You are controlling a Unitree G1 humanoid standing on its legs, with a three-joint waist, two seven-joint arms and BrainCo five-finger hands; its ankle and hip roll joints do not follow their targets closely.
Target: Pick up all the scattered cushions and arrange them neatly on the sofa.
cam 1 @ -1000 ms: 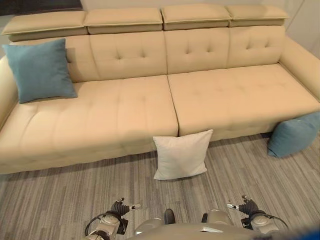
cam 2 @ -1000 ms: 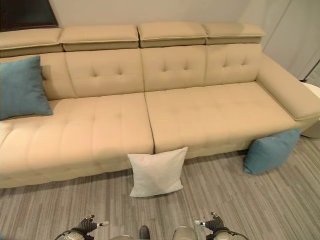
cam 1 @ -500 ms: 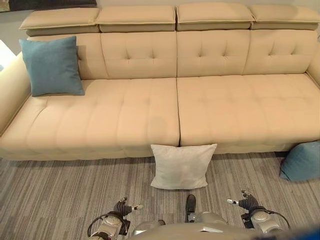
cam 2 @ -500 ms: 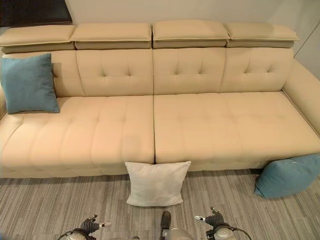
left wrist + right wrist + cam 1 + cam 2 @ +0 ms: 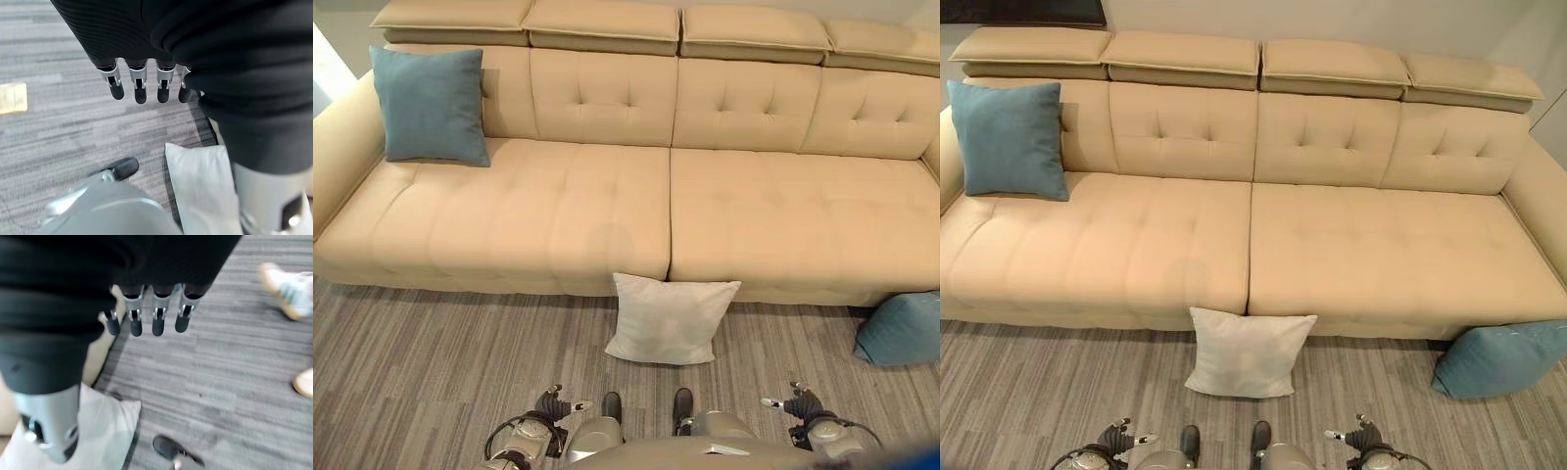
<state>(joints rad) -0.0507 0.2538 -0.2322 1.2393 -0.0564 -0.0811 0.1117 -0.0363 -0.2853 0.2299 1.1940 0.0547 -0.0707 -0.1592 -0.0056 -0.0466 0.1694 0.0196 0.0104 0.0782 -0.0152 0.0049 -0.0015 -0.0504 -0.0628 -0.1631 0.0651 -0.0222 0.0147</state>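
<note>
White cushion (image 5: pixel 667 320) leans on sofa (image 5: pixel 558 211) front, on floor ahead of both hands — left hand (image 5: pixel 142 81), right hand (image 5: pixel 146 313) seemingly relaxed, empty.

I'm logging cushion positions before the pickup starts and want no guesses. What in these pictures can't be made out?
- Blue cushion on the floor: its right end is cut off by the edge in both eye views.
- White cushion: its back face, against the sofa, is hidden.
- Person's shoes: blurred in the right wrist view.
- Left hand and right hand: fingers hang relaxed; palms hidden by the covers.
</note>
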